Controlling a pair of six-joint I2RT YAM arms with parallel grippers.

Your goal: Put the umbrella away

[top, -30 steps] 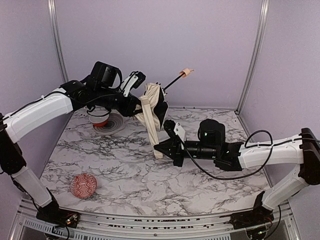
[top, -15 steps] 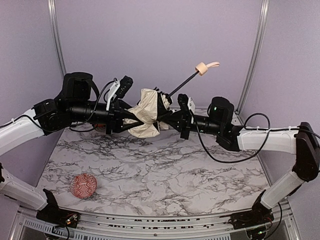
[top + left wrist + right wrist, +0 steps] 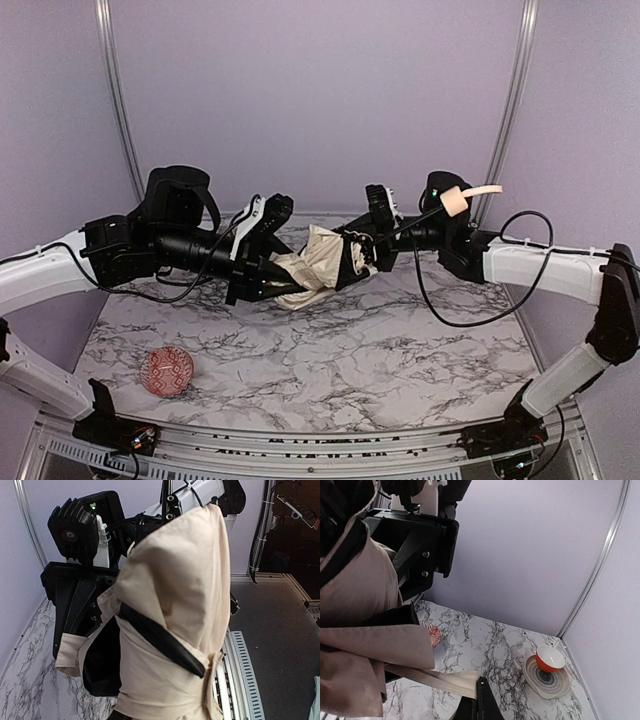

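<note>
Two robot arms hold the umbrella (image 3: 318, 265) in the air between them, above the far half of the marble desk (image 3: 380, 350). Its cream fabric is bunched in a loose roll that touches nothing below. Reaching in from the left, the left tool (image 3: 280, 278) is clamped on the near end of the cloth, its jaws half buried in the folds. From the opposite side, the right tool (image 3: 368, 255) is closed on the other end of the bundle, where the thin black shaft (image 3: 418, 222) emerges. That shaft slants up and to the right across the right arm and ends in the pale tan handle (image 3: 455, 201), poised above that arm's wrist. Seen from the left wrist, the fabric fills most of the view, with a black strap (image 3: 160, 641) running diagonally across it and the right tool's black body just behind. The right wrist view shows cloth along its left side and, beyond it near a corner of the desk, a red bowl (image 3: 549, 658) sitting on a ringed plate (image 3: 547, 681). A red patterned bowl (image 3: 167, 371) lies alone near the front left, well apart from the umbrella.
</note>
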